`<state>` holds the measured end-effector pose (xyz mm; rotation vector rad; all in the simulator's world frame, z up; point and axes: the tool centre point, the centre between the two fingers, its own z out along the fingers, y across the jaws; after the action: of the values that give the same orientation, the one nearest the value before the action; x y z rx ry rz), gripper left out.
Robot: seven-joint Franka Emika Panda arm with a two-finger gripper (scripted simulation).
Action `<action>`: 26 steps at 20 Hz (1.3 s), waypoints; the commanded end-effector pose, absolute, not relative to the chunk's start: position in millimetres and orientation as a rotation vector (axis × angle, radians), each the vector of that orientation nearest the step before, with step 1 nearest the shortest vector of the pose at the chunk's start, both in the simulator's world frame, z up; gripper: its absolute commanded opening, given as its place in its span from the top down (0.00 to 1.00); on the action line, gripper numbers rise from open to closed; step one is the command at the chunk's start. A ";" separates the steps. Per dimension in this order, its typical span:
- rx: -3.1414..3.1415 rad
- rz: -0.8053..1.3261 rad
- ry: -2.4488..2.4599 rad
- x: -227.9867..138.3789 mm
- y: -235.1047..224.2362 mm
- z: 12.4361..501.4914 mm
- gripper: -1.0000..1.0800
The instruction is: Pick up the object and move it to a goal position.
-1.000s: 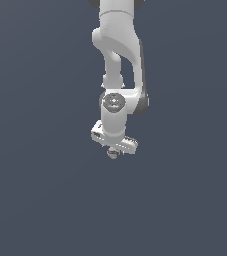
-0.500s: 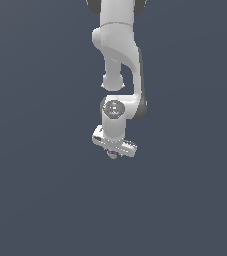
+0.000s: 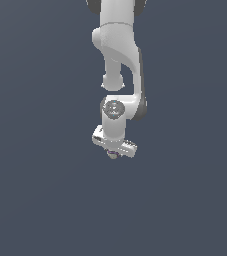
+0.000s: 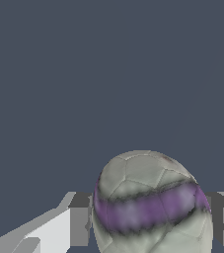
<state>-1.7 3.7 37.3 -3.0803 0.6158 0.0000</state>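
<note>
One white robot arm (image 3: 117,60) reaches down over a plain dark grey surface (image 3: 35,190), its single hand (image 3: 113,153) closed on one small pale grey-beige ball (image 4: 150,205) with a purple band, held between its two grey fingers (image 4: 79,226).

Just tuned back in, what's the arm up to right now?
The Panda arm has the small ball in its pincer, pointing downward over a plain dark surface. In the wrist view the pale grey-beige ball with its purple band sits between the two fingers, one on each side of it. In the exterior view only a sliver of the ball peeks out under the white hand. No goal marker shows in either view, so I can't say how far along the move is.
</note>
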 end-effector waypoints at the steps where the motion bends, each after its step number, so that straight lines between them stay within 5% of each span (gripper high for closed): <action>1: -3.080 0.000 0.616 -1.8 3.6 38.2 1.00; 13: -3.080 0.000 0.616 -10.9 -6.8 87.2 1.00; 26: -3.079 0.000 0.617 -34.8 -36.4 223.5 1.00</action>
<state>-31.4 -32.4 204.3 -3.0792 0.6172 0.0023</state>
